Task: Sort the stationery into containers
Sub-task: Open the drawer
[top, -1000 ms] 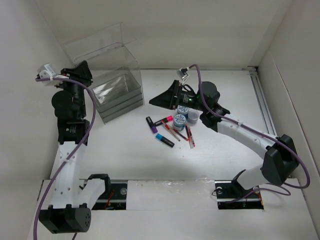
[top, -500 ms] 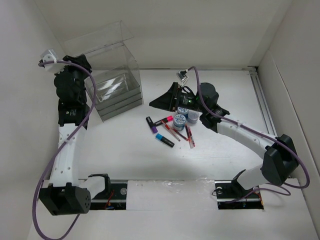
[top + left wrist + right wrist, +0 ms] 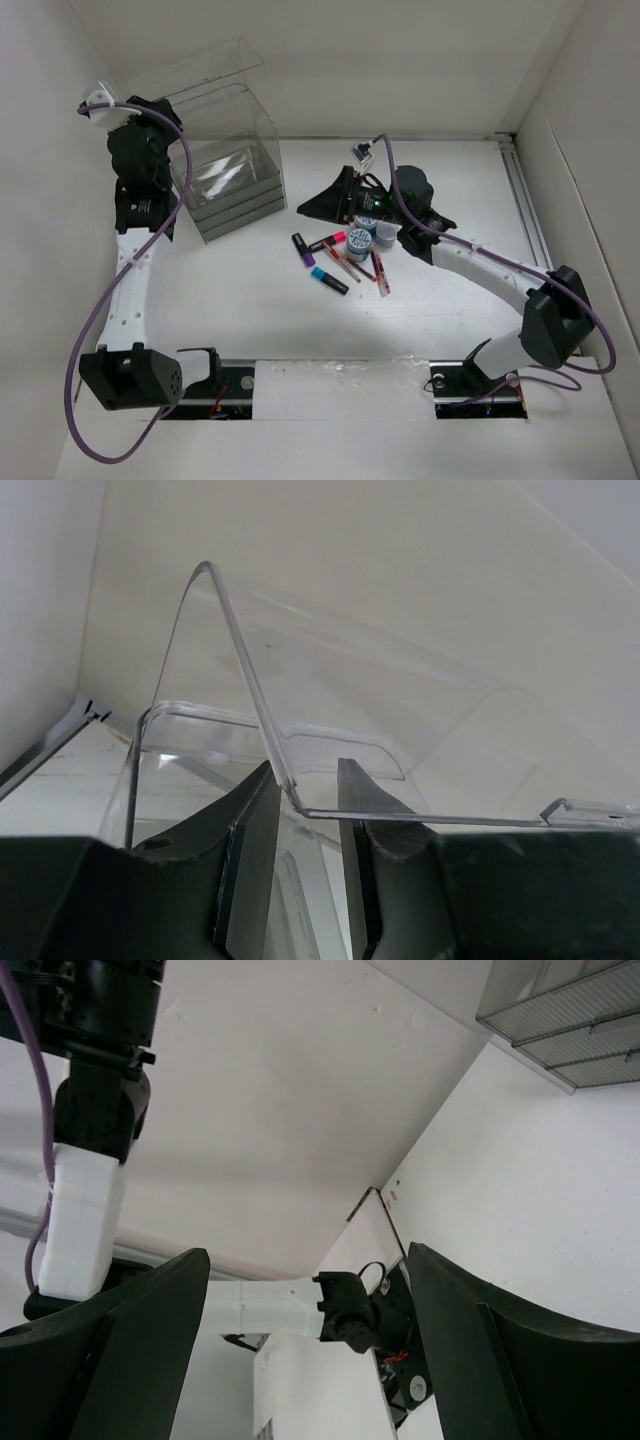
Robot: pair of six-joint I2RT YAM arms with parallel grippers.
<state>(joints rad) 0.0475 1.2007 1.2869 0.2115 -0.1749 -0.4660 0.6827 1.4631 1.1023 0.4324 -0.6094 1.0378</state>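
Note:
The clear organizer (image 3: pixel 235 185) stands at the back left, its tall lid (image 3: pixel 200 85) raised. My left gripper (image 3: pixel 163 120) is at the lid's left edge. In the left wrist view its fingers (image 3: pixel 250 830) stand close together around the lid's corner edge (image 3: pixel 285 780). The stationery lies mid-table: markers with purple (image 3: pixel 300 247), pink (image 3: pixel 330 241) and blue (image 3: pixel 327 280) caps, thin red pens (image 3: pixel 381 272) and blue-white rolls (image 3: pixel 358 240). My right gripper (image 3: pixel 308 207) hovers just left of the rolls, wide open and empty, pointing left. It also shows in the right wrist view (image 3: pixel 305 1260).
White walls close in the table at the left, back and right. A rail (image 3: pixel 525 200) runs along the right side. The organizer's stacked drawers (image 3: pixel 245 215) face the stationery. The right wrist view shows the left arm's base (image 3: pixel 370 1310).
My left arm has moved toward the back wall along the lid's edge, and the lid has tipped slightly further back. The right gripper has hardly moved.

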